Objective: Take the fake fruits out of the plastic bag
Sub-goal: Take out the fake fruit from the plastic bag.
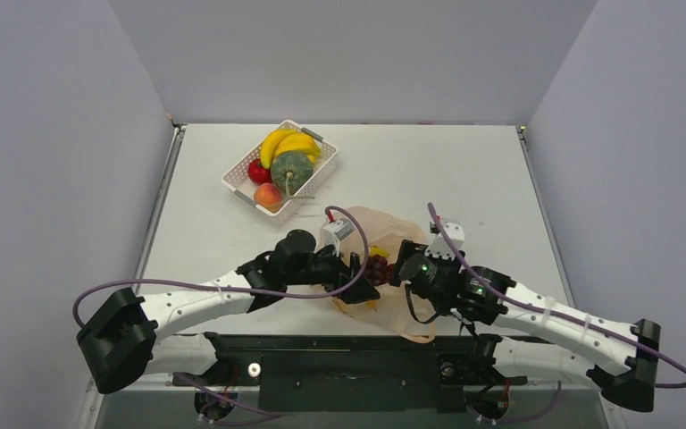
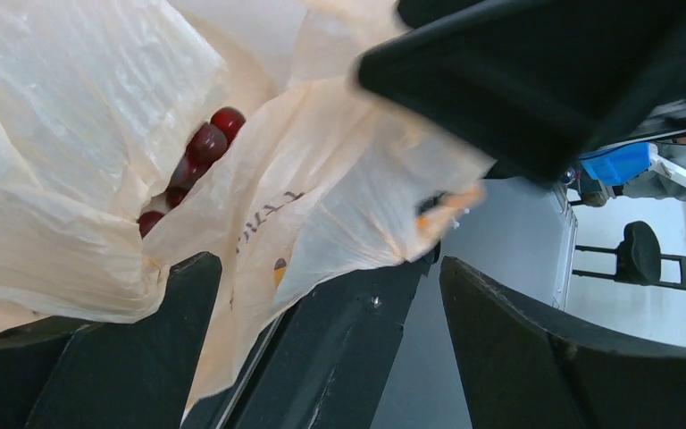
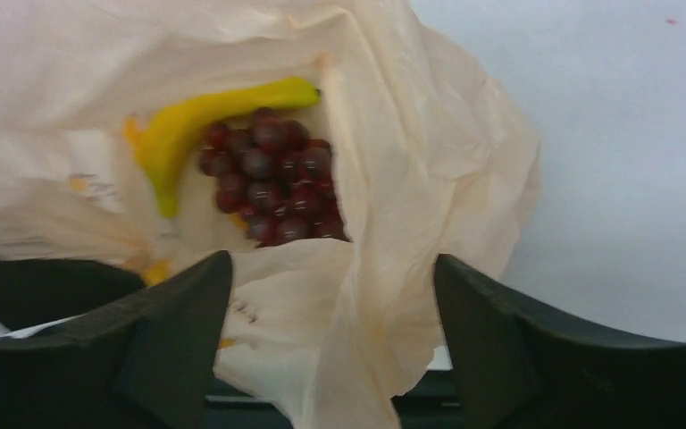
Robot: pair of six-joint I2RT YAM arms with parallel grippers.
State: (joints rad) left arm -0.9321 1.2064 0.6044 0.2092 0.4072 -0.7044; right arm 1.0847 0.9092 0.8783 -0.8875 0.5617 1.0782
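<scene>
The pale-orange plastic bag (image 1: 391,234) lies crumpled at the table's near middle, between my two grippers. Inside it are a dark purple grape bunch (image 3: 272,179) and a yellow banana (image 3: 192,125). The grapes also show in the top view (image 1: 377,268) and in the left wrist view (image 2: 205,143). My left gripper (image 1: 363,284) is open at the bag's left edge, with bag film (image 2: 339,197) hanging between its fingers. My right gripper (image 1: 401,268) is open at the bag's right side, with a fold of the bag (image 3: 366,331) between its fingers. Neither gripper is closed on anything.
A white latticed basket (image 1: 237,183) stands at the back left. It holds yellow bananas (image 1: 290,143), a dark green melon (image 1: 292,170), a red apple (image 1: 257,170) and an orange-pink peach (image 1: 268,194). The dark arm-mount bar (image 1: 357,357) runs along the near edge.
</scene>
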